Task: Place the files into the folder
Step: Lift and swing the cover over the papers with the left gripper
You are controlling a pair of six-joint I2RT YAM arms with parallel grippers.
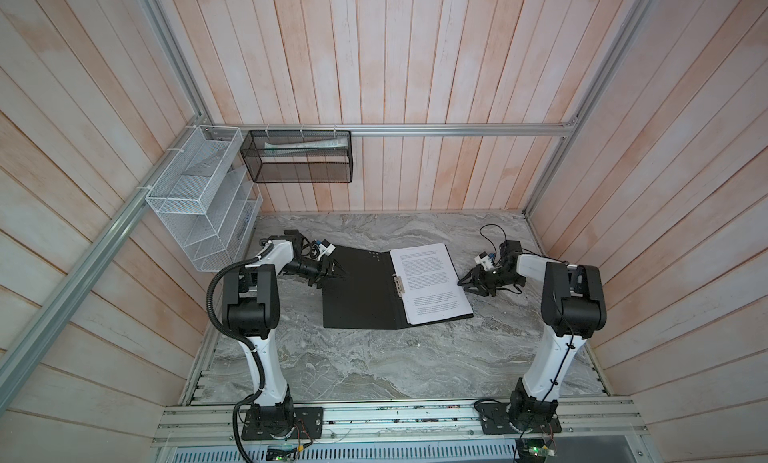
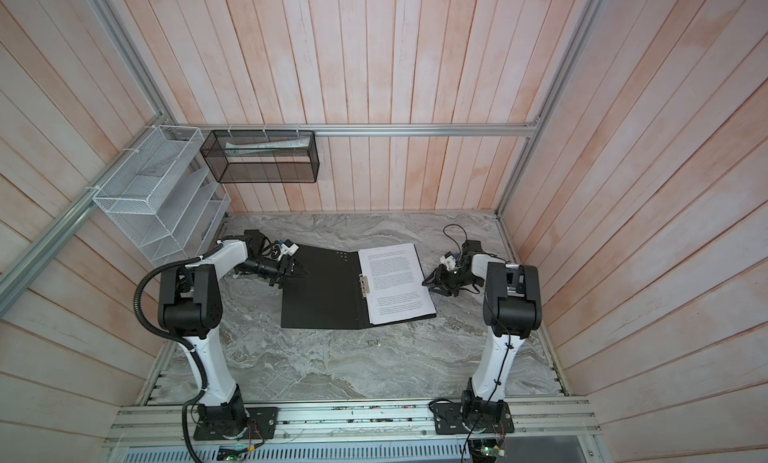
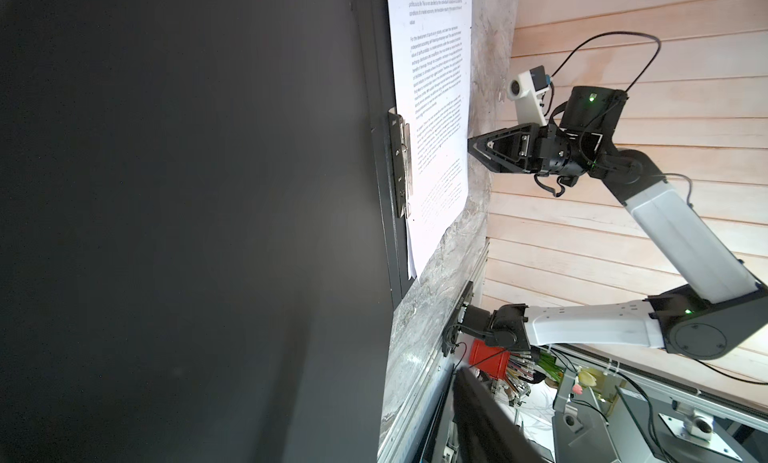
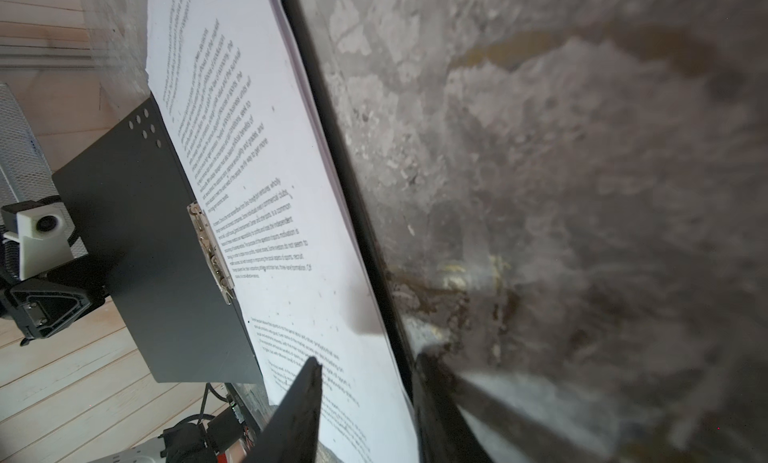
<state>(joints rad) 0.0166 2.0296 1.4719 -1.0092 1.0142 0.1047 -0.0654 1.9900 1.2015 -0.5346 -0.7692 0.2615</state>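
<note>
Right gripper (image 1: 462,285), jaws part-open, straddles edge of papers (image 1: 430,280) already lying in open folder (image 1: 361,298); L gripper (image 1: 336,273) at its far edge, grip unclear. Closing prob. still left.

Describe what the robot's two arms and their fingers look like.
The left arm and right arm have white links and black joints. A ribbed black hose loops along the left; a thin black cable runs down the right. Fingers are black, triangular.
</note>
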